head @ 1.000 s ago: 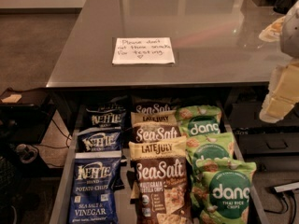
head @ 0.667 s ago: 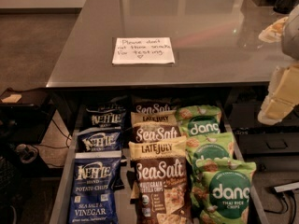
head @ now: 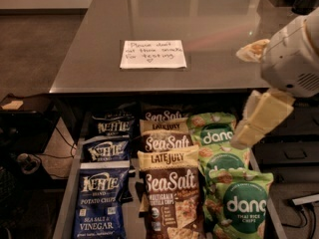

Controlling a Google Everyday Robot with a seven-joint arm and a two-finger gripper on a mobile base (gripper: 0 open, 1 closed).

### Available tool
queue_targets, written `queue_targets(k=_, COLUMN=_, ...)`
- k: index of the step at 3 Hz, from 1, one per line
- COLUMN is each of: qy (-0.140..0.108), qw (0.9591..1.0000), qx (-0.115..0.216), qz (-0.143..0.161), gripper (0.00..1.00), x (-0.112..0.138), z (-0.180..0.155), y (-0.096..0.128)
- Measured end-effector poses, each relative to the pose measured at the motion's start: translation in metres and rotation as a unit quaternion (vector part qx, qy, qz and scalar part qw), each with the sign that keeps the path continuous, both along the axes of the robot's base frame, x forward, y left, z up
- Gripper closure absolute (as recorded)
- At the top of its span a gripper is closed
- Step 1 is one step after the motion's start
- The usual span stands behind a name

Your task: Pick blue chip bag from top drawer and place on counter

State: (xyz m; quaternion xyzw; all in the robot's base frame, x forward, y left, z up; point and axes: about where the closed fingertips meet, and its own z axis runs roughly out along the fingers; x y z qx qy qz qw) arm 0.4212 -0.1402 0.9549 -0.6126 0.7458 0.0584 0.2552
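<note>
The blue chip bag (head: 99, 203) lies untouched at the front of the drawer's (head: 61, 218) left column. The gripper (head: 251, 126) has advanced inward above the drawer's right column. It is wide open. The reach has only begun.

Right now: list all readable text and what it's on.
"KETTLE BRAND POTATO CHIPS SEA SALT & VINEGAR": front blue bag.
"KETTLE": rear blue bags.
"LATE JULY", "Sea Salt", "MULTIGRAIN TORTILLA CHIPS": front brown bag.
"dang THAI RICE CHIPS": front green bag.
"Please don't eat these snacks, for testing": note on counter, handwriting, roughly.
Small print on bags: unreadable.
No text on gripper, at right near green bags.
</note>
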Motion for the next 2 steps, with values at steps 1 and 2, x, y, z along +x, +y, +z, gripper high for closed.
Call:
queue_targets(k=1, qy=-0.001, qw=0.9983, qx=0.049, qz=0.031, gripper=0.00, x=0.005, z=-0.030, y=0.053)
queue_targets(k=2, qy=0.006, qw=0.9948, qx=0.073, qz=0.070, gripper=0.00, x=0.007, z=-0.062, y=0.115)
